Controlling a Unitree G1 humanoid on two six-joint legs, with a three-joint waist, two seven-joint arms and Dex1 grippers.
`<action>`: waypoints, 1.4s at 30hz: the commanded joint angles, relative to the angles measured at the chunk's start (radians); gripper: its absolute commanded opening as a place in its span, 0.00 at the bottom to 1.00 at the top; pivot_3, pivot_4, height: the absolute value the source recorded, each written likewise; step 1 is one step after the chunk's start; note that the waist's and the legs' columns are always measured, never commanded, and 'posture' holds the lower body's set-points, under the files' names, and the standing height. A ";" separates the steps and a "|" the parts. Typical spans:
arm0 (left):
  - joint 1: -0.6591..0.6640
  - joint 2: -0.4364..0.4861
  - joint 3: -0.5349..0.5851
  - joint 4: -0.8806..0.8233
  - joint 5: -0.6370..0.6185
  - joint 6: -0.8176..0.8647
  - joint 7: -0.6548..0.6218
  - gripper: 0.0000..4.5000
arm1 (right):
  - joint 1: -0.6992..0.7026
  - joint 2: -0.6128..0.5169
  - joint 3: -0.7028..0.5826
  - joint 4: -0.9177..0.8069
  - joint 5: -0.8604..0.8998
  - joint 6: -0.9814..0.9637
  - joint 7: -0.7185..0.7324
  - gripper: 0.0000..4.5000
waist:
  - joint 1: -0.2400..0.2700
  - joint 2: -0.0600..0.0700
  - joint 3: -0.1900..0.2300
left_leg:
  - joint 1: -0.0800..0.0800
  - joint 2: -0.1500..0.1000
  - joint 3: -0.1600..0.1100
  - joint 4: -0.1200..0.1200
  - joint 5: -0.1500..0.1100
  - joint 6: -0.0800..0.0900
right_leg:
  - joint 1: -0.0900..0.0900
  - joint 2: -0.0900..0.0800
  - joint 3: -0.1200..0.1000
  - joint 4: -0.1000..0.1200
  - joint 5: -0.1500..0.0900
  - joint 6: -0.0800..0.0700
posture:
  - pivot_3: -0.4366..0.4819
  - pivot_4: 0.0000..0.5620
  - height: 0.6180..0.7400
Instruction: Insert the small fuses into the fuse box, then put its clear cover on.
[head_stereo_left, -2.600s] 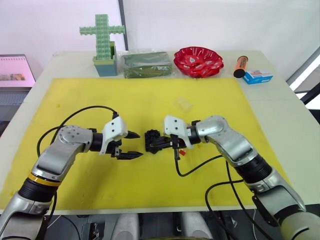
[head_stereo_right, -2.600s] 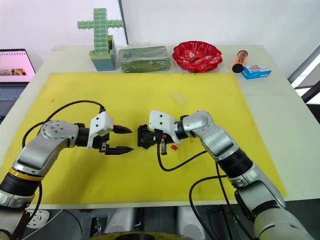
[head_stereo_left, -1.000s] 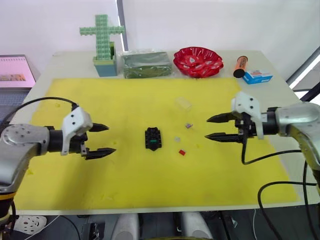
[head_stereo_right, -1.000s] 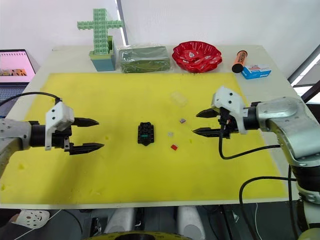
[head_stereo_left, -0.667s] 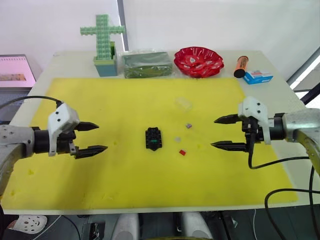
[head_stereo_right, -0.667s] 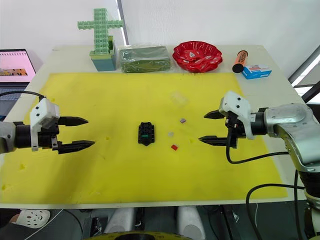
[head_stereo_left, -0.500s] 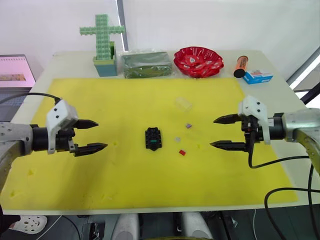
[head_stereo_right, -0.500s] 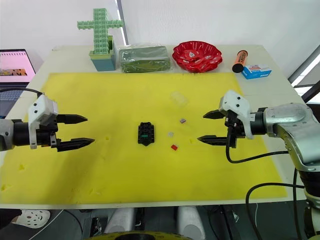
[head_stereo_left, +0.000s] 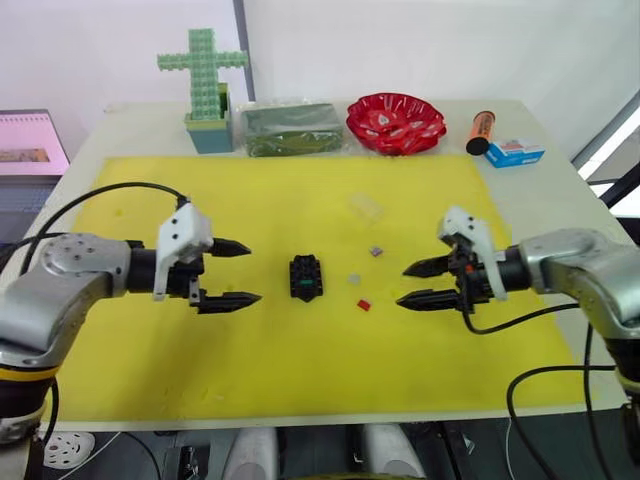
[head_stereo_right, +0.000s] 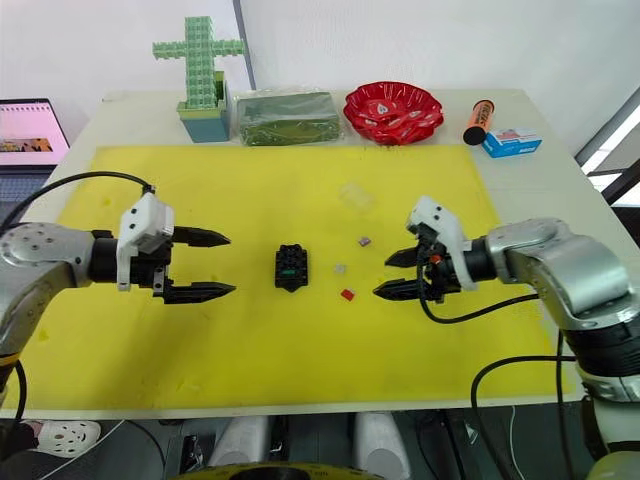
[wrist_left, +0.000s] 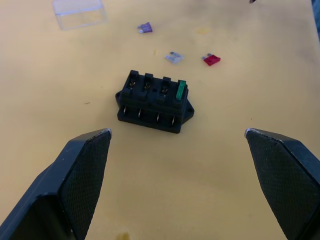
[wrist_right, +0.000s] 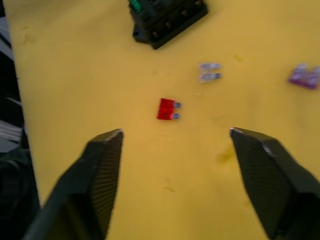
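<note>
Jaws spread wide and empty on left gripper (head_stereo_left: 232, 272) and right gripper (head_stereo_left: 415, 283), flanking fuse box (head_stereo_left: 306, 277), one green fuse (wrist_left: 182, 90) seated; red fuse (wrist_right: 165, 109) loose nearby.

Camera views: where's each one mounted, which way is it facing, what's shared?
Left and right eye: head, looking down over the yellow mat; both arms, left claw and right claw open.
Left wrist: along its own fingers at the fuse box.
Right wrist: along its own fingers at the red fuse.
Shared: fuse box and red fuse show in all four.
</note>
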 joint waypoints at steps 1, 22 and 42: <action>-0.017 -0.004 -0.029 -0.011 0.031 -0.042 -0.015 1.00 | -0.018 0.049 0.016 -0.008 0.022 0.046 -0.046 0.61 | 0.000 0.000 0.000 | 0.000 0.000 0.000 0.000 0.000 0.000 | 0.000 0.000 0.000 0.000 0.000 0.000 | 0.48 0.27 1.00; 0.031 -0.029 -0.031 -0.062 0.042 -0.049 0.022 1.00 | -0.210 0.167 0.144 0.318 0.068 0.179 0.019 0.61 | 0.000 0.000 0.000 | 0.000 0.000 -0.001 0.000 0.000 0.000 | 0.000 0.001 0.000 0.000 0.000 0.001 | 0.48 0.27 1.00; 0.058 -0.067 -0.047 -0.087 0.057 -0.062 0.059 1.00 | -0.300 0.182 0.310 0.454 -0.036 0.113 0.170 0.61 | 0.000 0.000 0.000 | 0.000 0.000 -0.001 0.000 0.000 0.000 | 0.000 0.001 0.000 0.001 0.000 0.001 | 0.48 0.27 1.00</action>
